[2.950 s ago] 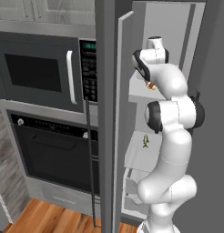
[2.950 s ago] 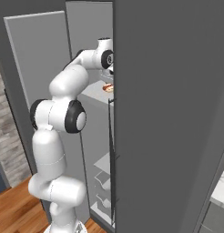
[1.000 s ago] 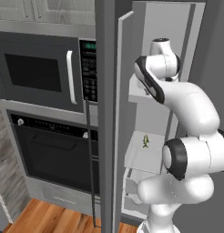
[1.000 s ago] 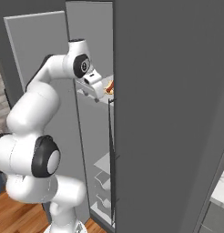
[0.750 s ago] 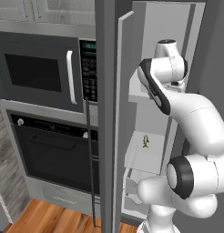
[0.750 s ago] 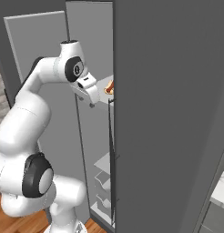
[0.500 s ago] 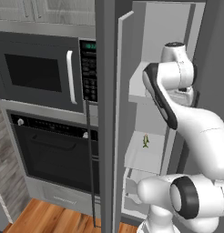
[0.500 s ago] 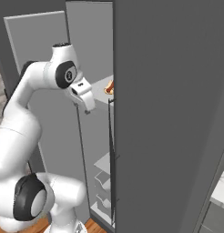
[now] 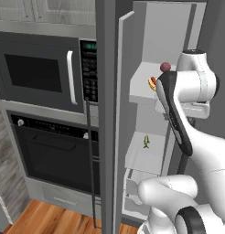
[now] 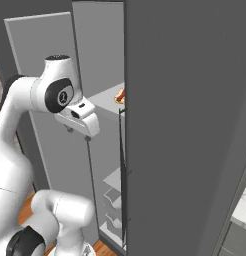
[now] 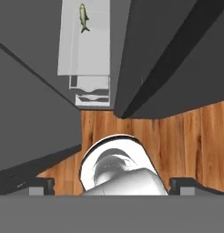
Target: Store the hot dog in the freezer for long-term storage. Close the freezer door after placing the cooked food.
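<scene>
The hot dog [image 9: 152, 83] [image 10: 120, 96] lies on the upper white shelf [image 9: 141, 91] of the freezer [image 9: 169, 36], beside a dark red ball [image 9: 165, 67]. The freezer door [image 9: 115, 114] [image 10: 40, 50] stands wide open to the left. My gripper [image 9: 168, 116] [image 10: 78, 135] hangs outside the cabinet, in front of and slightly below that shelf, pointing down. In the hand view my gripper [image 11: 111, 184] is open, its fingertips [image 11: 41, 184] far apart, with nothing held between them.
A small green-yellow fish [image 9: 145, 141] [image 11: 83, 16] lies on the lower shelf, above white drawers [image 11: 91, 91]. The black microwave [image 9: 36, 73] and oven [image 9: 55, 155] stand left of the door. A dark closed panel [image 10: 190, 130] with a bar handle [image 10: 122, 170] flanks the opening. Wooden floor [image 11: 186, 141] lies below.
My hand has drawn back from the upper shelf, out of the cabinet, and still points down. The hot dog stays on the shelf. The door has not moved.
</scene>
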You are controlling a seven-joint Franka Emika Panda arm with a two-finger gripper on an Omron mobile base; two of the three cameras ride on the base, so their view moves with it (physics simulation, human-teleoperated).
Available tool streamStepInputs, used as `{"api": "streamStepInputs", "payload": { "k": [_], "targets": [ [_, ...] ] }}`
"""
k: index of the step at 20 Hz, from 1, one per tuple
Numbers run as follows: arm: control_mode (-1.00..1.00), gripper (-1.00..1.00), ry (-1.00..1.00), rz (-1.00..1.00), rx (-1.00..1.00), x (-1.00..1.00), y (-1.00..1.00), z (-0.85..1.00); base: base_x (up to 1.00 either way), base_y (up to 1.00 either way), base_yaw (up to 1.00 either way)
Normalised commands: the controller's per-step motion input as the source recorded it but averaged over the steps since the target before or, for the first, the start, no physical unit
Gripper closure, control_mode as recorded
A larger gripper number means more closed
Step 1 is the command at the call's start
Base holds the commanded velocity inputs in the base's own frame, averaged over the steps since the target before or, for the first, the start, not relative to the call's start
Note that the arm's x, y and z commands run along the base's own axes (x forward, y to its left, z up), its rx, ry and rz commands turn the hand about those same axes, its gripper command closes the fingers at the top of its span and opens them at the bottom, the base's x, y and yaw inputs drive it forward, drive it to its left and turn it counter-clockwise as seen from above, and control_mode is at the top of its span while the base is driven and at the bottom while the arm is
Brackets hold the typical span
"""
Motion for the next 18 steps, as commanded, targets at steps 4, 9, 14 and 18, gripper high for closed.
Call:
{"api": "streamStepInputs", "payload": {
  "k": [4, 9, 14, 18],
  "targets": [
    [-1.0, -1.0, 0.13, 0.35, 0.01, -0.53, 0.0, -0.03, 0.0, 0.0, 0.0],
    [-1.0, -1.0, 0.18, 0.27, 0.0, -0.25, 0.19, -0.08, 0.0, 0.0, 0.0],
    [-1.0, -1.0, 0.03, 0.18, 0.0, -0.14, 0.26, -0.21, 0.0, 0.0, 0.0],
    [-1.0, -1.0, -0.01, 0.1, 0.0, -0.17, 0.12, -0.41, 0.0, 0.0, 0.0]
  ]
}}
